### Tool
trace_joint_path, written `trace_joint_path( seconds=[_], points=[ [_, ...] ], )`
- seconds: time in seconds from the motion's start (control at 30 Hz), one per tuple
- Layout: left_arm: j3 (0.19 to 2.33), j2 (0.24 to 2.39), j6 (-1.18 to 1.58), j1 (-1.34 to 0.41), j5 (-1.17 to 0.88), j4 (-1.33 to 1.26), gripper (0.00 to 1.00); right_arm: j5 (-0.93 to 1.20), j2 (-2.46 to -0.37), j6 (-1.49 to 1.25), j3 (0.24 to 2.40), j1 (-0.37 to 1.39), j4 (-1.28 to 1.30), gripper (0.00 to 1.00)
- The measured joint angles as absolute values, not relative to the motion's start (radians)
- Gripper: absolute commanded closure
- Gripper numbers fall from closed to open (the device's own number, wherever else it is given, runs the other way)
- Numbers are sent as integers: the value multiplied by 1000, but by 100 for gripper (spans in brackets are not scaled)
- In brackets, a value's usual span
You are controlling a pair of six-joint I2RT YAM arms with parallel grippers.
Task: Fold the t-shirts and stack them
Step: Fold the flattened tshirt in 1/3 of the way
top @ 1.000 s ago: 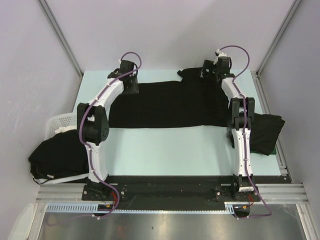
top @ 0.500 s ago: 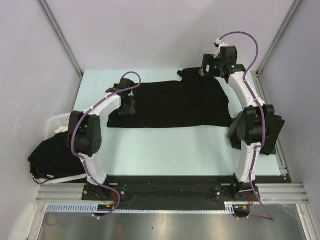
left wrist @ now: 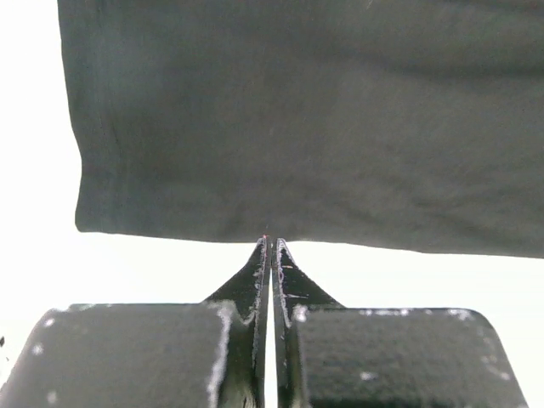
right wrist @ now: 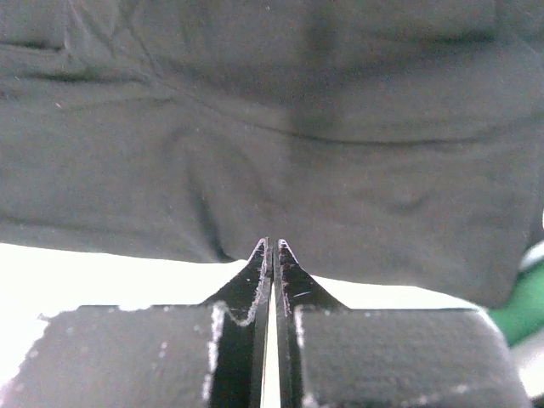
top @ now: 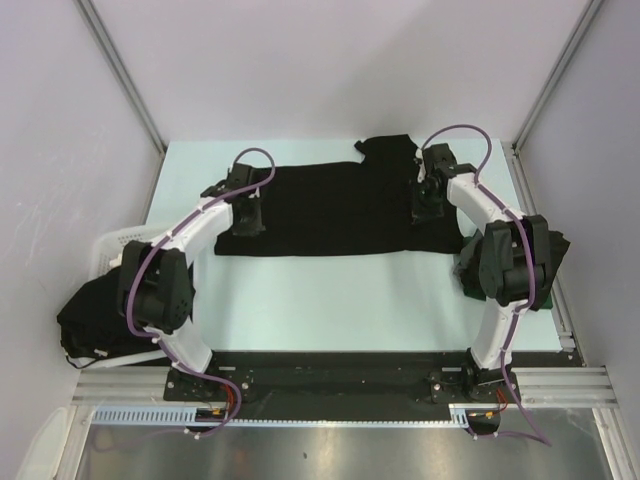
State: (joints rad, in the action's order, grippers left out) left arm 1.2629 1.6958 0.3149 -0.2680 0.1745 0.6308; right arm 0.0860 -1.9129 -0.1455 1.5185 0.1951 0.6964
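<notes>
Grey walls close in a pale green table [top: 330,300], and across its far half one black t-shirt [top: 340,205] lies folded in half lengthwise, a sleeve poking out at the far right. Its near edge sits right at the tips of both pincers. The left pincer [left wrist: 269,241] is pressed together by the shirt's left corner, and the right pincer [right wrist: 269,245] is pressed together where the cloth puckers. Whether either has nipped cloth I cannot tell. Folding of this shirt looks already begun. Well left of the left pincer, a white basket [top: 112,245] holds a heap of dark shirts [top: 100,310], probably waiting. Right of the right pincer lies a dark bundle [top: 545,262], possibly the stack so far.
</notes>
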Motion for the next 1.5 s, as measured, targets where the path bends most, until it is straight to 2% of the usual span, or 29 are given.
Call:
trace_joint_path(
  seconds=[0.5, 0.7, 1.0, 1.5],
  points=[
    [1269, 1712, 367, -268, 184, 640, 100, -96, -1864, -113, 1527, 223, 735, 100],
    [1358, 1759, 369, -268, 185, 633, 100, -119, -1965, -100, 1600, 221, 716, 100],
    [1362, 1850, 397, -268, 207, 632, 100, -129, -2070, -84, 1745, 221, 714, 100],
    [1362, 1938, 421, -268, 242, 607, 100, -123, -2035, -77, 1792, 218, 746, 100]
  ],
)
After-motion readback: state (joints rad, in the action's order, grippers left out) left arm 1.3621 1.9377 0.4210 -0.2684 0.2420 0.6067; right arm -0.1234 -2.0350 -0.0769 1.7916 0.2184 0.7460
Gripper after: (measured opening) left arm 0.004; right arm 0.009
